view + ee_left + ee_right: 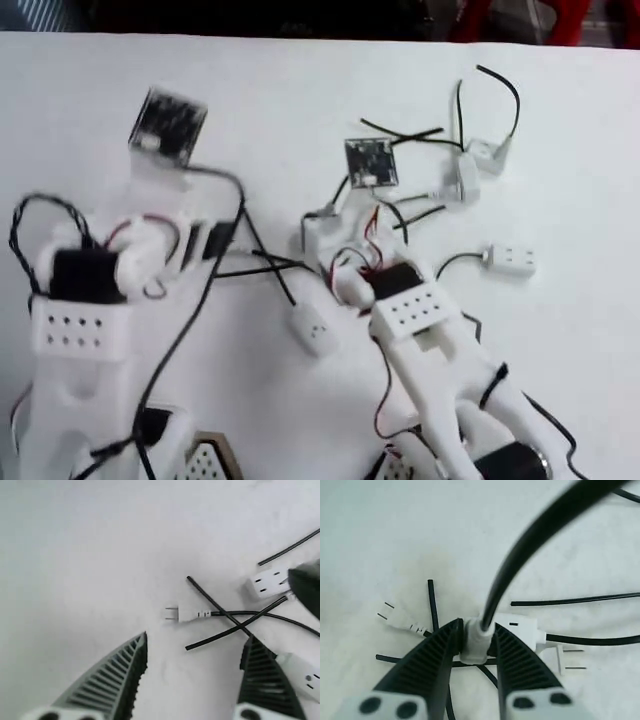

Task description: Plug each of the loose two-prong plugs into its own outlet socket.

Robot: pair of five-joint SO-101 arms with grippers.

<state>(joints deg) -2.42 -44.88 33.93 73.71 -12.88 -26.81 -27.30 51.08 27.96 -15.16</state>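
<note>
My right gripper [477, 625] is shut on a white plug [474, 645] whose thick black cord rises toward the camera. A white socket block [522, 630] lies right against this plug; I cannot tell if the prongs are in it. Two loose two-prong plugs lie nearby, one [395, 619] to one side and another [555, 657] beyond the block. My left gripper [196, 637] hangs open above the table. Just ahead of its fingertips lies a small white plug [180, 614], prongs bare. In the high view the right gripper [320, 235] sits mid-table among the cords.
White outlet blocks lie scattered: one [315, 328] between the arms, one [510, 260] at the right, more [470, 165] at the back right. In the left wrist view two sockets [270, 580] [305, 675] sit beside crossed black cords [235, 625].
</note>
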